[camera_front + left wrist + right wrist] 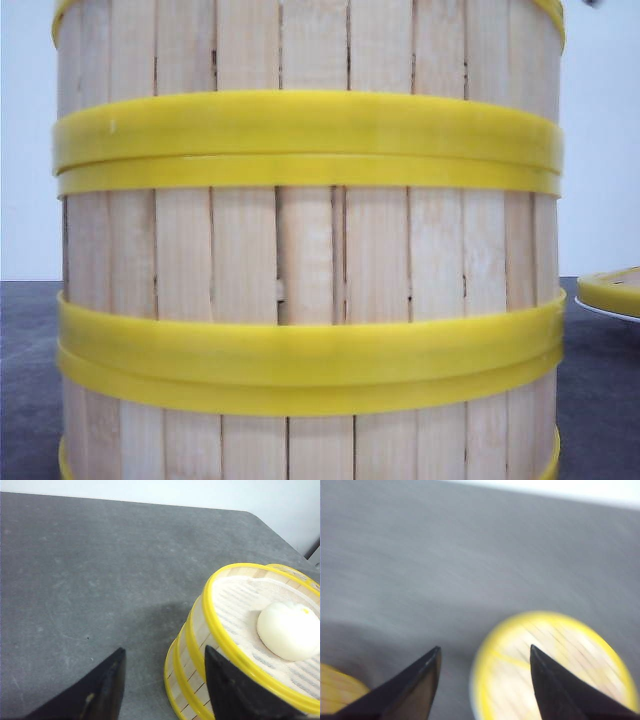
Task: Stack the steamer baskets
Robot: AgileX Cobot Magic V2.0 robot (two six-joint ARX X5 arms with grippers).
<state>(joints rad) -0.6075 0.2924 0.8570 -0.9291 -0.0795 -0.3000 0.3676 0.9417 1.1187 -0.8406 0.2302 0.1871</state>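
Observation:
A stack of steamer baskets (310,250) fills the front view, with pale slat walls and paired yellow rims where one sits on another. In the left wrist view the stack (189,656) has an open top basket lined with white cloth, holding a white bun (289,630). My left gripper (164,649) is open beside the stack over bare table, one finger in front of the basket wall. My right gripper (485,647) is open above the table, holding nothing. The right wrist view is blurred by motion.
A flat round yellow-rimmed slatted piece (555,670), like a lid, lies under the right gripper; in the front view it rests on a white plate (606,311) at the right. Another yellow object (335,695) shows at the frame corner. The dark grey table (100,570) has a rounded far corner.

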